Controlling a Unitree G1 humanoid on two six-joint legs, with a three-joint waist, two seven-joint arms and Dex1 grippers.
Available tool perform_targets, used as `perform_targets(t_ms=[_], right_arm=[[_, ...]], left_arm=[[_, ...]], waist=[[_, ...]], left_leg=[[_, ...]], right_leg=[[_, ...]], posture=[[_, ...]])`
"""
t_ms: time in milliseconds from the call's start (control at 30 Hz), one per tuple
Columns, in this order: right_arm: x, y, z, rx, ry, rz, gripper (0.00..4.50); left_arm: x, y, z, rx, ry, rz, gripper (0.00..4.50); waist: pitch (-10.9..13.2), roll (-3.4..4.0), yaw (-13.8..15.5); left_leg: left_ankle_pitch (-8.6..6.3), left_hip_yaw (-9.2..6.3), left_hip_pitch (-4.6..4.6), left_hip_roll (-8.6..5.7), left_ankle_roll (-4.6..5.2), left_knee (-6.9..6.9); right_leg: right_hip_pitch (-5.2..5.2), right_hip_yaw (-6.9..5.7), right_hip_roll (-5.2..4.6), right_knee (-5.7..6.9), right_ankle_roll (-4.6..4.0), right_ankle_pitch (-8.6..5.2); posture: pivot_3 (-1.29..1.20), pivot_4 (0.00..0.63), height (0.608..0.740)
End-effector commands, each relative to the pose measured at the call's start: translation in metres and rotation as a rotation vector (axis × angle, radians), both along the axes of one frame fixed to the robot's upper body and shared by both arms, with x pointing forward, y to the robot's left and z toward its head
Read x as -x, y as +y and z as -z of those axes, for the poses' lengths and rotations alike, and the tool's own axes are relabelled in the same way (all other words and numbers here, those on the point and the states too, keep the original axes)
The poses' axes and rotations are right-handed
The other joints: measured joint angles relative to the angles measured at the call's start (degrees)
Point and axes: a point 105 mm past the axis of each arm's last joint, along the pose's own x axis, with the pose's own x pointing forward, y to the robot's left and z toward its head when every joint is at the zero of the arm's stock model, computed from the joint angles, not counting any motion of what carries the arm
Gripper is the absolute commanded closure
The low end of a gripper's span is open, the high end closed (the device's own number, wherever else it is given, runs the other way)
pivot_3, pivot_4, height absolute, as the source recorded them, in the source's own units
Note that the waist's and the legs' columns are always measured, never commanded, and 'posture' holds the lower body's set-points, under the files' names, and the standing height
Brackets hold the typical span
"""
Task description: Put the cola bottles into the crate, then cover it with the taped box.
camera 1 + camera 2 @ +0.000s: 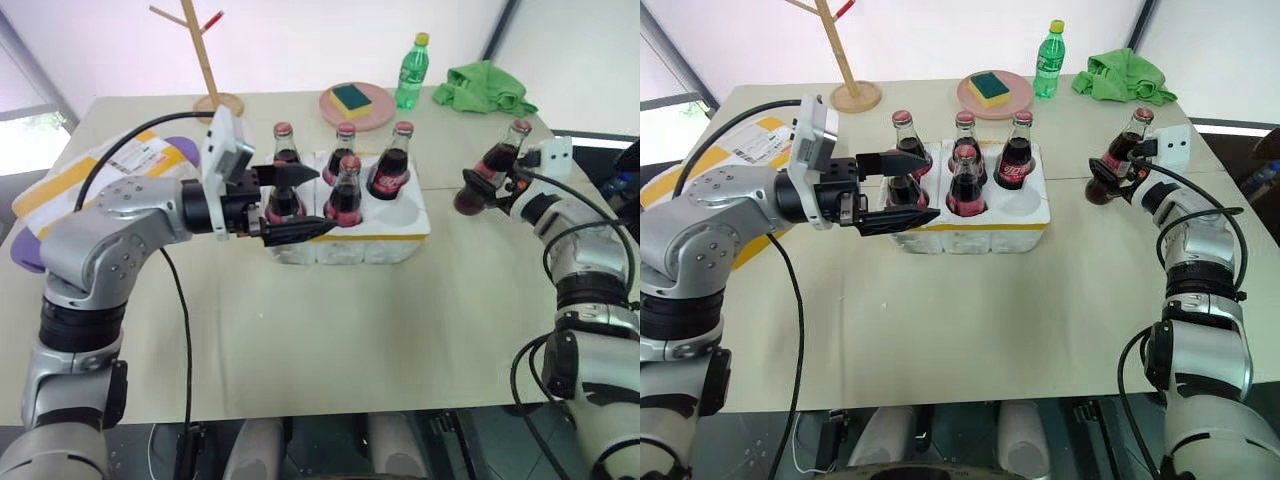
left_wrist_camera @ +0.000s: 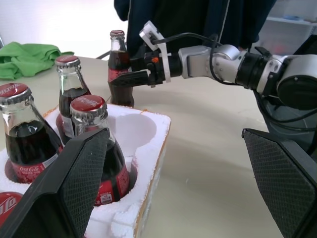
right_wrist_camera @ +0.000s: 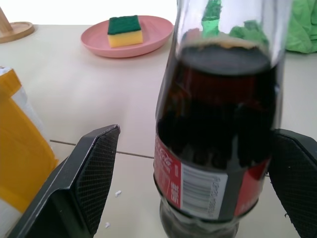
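Observation:
The crate (image 1: 405, 238), a low white foam tray with a yellow strip, sits mid-table holding several cola bottles (image 1: 400, 160). Its front right well (image 1: 402, 212) is empty. My left gripper (image 1: 305, 203) stands open at the crate's front left corner, pointing right, with no bottle between its fingers. One more cola bottle (image 1: 500, 160) stands on the table to the right. My right gripper (image 3: 198, 131) is open around it, with a gap showing beside one finger (image 3: 94, 173). The taped box (image 1: 90, 170) lies far left behind my left arm.
At the back of the table are a green plastic bottle (image 1: 410, 72), a pink plate (image 1: 375, 110) with a sponge, a green cloth (image 1: 488, 88) and a wooden rack (image 1: 205, 60). A person in dark clothes (image 2: 198, 20) stands beyond the right side.

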Motion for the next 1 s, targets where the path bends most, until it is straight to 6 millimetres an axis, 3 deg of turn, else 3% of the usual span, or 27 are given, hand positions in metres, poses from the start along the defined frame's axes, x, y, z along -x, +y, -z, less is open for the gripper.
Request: perform_targets(t_ms=[33,67,133,167,433,567,767,900,1000], right_arm=[[-0.004,0.003,-0.013,0.009,-0.052,-0.004,0.53],[-0.004,0.003,-0.013,0.009,-0.053,-0.002,0.69],[-0.005,0.003,-0.013,0.008,-0.055,-0.002,1.69],[-0.005,0.003,-0.014,0.006,-0.058,-0.003,1.98],[-0.001,0.0,-0.039,0.004,-0.131,-0.014,1.96],[0.008,0.009,-0.08,0.016,-0.228,-0.097,1.96],[0.045,0.05,-0.13,-0.007,-0.312,-0.404,1.96],[0.069,0.074,-0.15,-0.039,-0.322,-0.581,1.96],[0.087,0.1,-0.148,-0.01,-0.284,-0.739,1.96]], left_arm=[[0.006,0.0,-0.014,0.006,-0.063,0.006,0.0],[0.006,0.001,-0.014,0.006,-0.063,0.004,0.0],[0.006,0.001,-0.014,0.005,-0.064,0.002,0.0],[0.006,0.002,-0.014,0.005,-0.064,0.001,0.0],[0.005,0.003,-0.014,0.007,-0.063,-0.005,0.0],[0.006,0.002,-0.015,0.01,-0.062,-0.004,0.0],[0.008,0.005,-0.012,0.006,-0.058,-0.007,0.0],[0.008,0.005,-0.011,0.006,-0.056,-0.007,0.0],[0.009,0.004,-0.01,0.007,-0.057,-0.005,0.0]], waist=[[0.0,0.0,-0.42],[0.0,0.0,-0.57],[0.0,0.0,-0.85],[0.0,0.0,-0.9],[0.0,0.0,-0.84],[0.1,0.17,-0.85],[0.17,0.29,-0.76],[0.17,0.28,-0.67],[0.18,0.28,-0.65]], left_leg=[[0.0,-0.01,0.0,0.0,0.0,0.0],[0.0,-0.01,0.0,0.0,0.0,0.0],[0.0,-0.01,0.0,0.0,0.0,0.0],[0.0,0.0,0.01,0.0,0.0,-0.01],[0.0,0.01,0.04,0.0,0.0,-0.03],[0.0,0.01,0.04,0.0,0.0,-0.04],[0.0,0.03,0.03,0.0,0.0,-0.11],[-0.01,0.02,0.03,0.0,0.01,-0.08],[-0.01,0.02,0.03,0.0,0.01,-0.03]], right_leg=[[0.0,0.0,0.0,0.0,0.0,0.0],[0.0,0.0,0.0,0.0,0.01,0.0],[0.0,0.0,0.0,0.0,0.01,0.01],[0.0,0.01,0.0,0.0,0.02,0.01],[0.0,0.05,0.02,0.02,0.02,0.01],[-0.01,0.06,0.02,0.02,0.02,0.01],[-0.07,0.09,0.03,0.06,0.07,0.01],[-0.07,0.08,0.03,0.05,0.08,0.0],[-0.06,0.09,0.03,0.06,0.06,0.0]], posture=[[0.0,0.15,0.74],[0.0,0.15,0.74],[0.0,0.15,0.74],[0.0,0.15,0.74],[0.0,0.15,0.74],[0.0,0.15,0.74],[0.0,0.15,0.74],[0.0,0.15,0.74],[0.0,0.15,0.74]])
